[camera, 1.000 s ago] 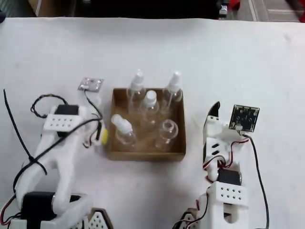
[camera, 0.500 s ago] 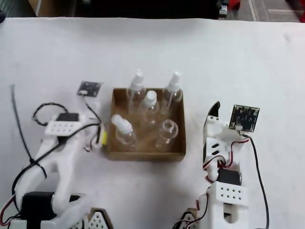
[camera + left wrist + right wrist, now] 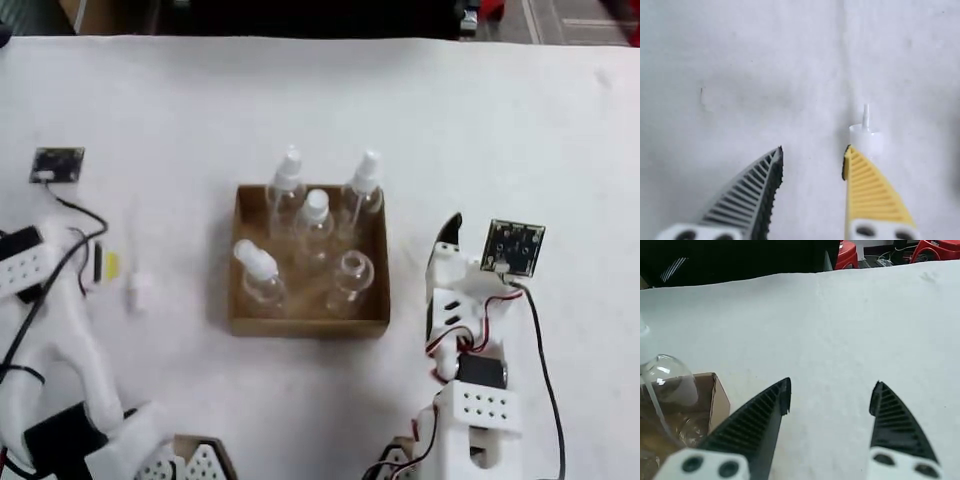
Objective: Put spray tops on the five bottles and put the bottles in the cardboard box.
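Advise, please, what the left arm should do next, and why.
Probably shift the left gripper sideways to centre its open jaws on the spray top, which lies at the yellow jaw's tip; one bottle in the cardboard box lacks one.

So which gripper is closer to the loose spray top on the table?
Left. The left gripper sits right beside the spray top; the right gripper is on the cardboard box's other side.

Bottles [image 3: 314, 228] in box [image 3: 300, 326], spray top [image 3: 137, 290] left
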Controlling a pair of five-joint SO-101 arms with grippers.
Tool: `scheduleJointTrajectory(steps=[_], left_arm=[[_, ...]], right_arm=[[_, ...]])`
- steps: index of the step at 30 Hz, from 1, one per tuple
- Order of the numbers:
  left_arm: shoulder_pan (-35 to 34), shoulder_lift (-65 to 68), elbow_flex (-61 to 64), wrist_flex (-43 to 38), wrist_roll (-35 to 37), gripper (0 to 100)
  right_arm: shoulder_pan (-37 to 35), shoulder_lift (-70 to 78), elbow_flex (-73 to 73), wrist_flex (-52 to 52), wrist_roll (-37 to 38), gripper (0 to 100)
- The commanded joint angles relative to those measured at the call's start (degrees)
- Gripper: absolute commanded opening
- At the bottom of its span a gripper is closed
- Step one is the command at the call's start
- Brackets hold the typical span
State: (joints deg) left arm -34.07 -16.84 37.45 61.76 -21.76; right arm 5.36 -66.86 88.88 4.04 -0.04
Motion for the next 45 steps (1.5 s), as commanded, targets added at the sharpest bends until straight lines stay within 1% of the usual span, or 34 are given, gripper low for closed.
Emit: scheduleJointTrajectory(steps=[1, 3, 4, 5, 6, 9, 11, 13, 14, 16, 18, 19, 22, 24, 26, 28, 30, 32, 33, 35, 38, 40, 42, 43, 45], left_arm=[[-0.8, -0.7, -7.4, 5.8, -1.1, 19], [-1.9, -0.7, -11.4, 9.2, -2.7, 19], [-2.5, -0.7, -13.5, 11.1, -2.5, 19], [-3.2, -0.7, -15.1, 13.1, -0.9, 19], [-3.6, -0.5, -16.4, 15.5, 2.3, 19], [-3.7, -0.5, -18.2, 21.6, 18.6, 19], [-3.6, -0.6, -18.4, 22.2, 28.7, 19], [-3.5, -0.4, -18.5, 20.6, 35.3, 19], [-3.6, -0.3, -18.3, 19.0, 36.0, 19], [-4.2, -0.3, -17.7, 16.4, 34.8, 19], [-4.2, -0.6, -16.3, 18.2, 35.2, 19], [-3.6, -0.7, -16.0, 20.2, 36.5, 19], [0.5, -0.7, -15.7, 25.4, 43.8, 19], [2.9, -0.1, -14.8, 24.4, 46.9, 19], [3.5, -0.2, -13.4, 18.5, 46.5, 19], [1.4, -0.2, -12.4, 12.5, 43.4, 19], [0.5, -0.2, -12.0, 8.9, 37.3, 19], [1.9, -0.1, -11.9, 7.9, 30.2, 19], [3.0, -0.1, -11.9, 7.9, 28.3, 19], [5.2, 0.0, -12.0, 6.7, 29.6, 19], [5.4, 2.8, -12.0, -0.2, 33.4, 22], [4.5, 8.0, -12.5, -5.7, 36.0, 25], [4.4, 15.1, -14.2, -9.5, 37.3, 26], [4.3, 18.9, -15.9, -9.6, 37.5, 25], [3.6, 27.4, -21.5, -7.1, 38.9, 23]], right_arm=[[-0.4, -0.5, -0.4, -0.9, 0.7, 23.3], [-0.4, -0.4, -0.4, -0.9, 0.7, 23.3], [-0.4, -0.3, -0.4, -0.9, 0.7, 23.3], [-0.4, -0.3, -0.4, -0.9, 0.7, 23.3], [-0.4, -0.4, -0.4, -0.9, 0.7, 23.3], [-0.5, -0.5, -0.4, -1.0, 0.7, 23.3], [-0.5, -0.4, -0.4, -0.9, 0.7, 23.3], [-0.5, -0.2, -0.4, -0.9, 0.7, 23.3], [-0.5, -0.2, -0.4, -0.9, 0.7, 23.3], [-0.5, -0.2, -0.4, -0.8, 0.7, 23.3], [-0.5, -0.1, -0.4, -0.8, 0.7, 23.3], [-0.5, -0.1, -0.4, -0.8, 0.7, 23.3], [-0.8, -0.1, -0.4, -0.8, 0.7, 23.3], [-1.5, -0.1, -0.4, -0.8, 0.8, 23.3], [-1.8, -0.1, 0.1, -0.8, 0.8, 23.3], [-1.8, -0.6, 0.4, -0.8, 0.8, 23.3], [-1.7, -0.5, 0.5, -1.2, 0.8, 23.3], [-1.6, -0.3, 0.5, -1.3, 0.8, 23.3], [-1.6, -0.2, 0.5, -1.3, 0.8, 23.3], [-1.7, -0.3, 0.5, -1.3, 0.8, 23.3], [-1.7, -0.6, 0.5, -1.0, 0.8, 23.3], [-1.7, -0.6, 0.6, -1.0, 0.8, 23.3], [-1.7, -0.5, 0.6, -1.2, 0.8, 23.3], [-1.7, -0.3, 0.6, -1.2, 0.8, 23.3], [-1.7, -0.2, 0.6, -1.3, 0.8, 23.3]])
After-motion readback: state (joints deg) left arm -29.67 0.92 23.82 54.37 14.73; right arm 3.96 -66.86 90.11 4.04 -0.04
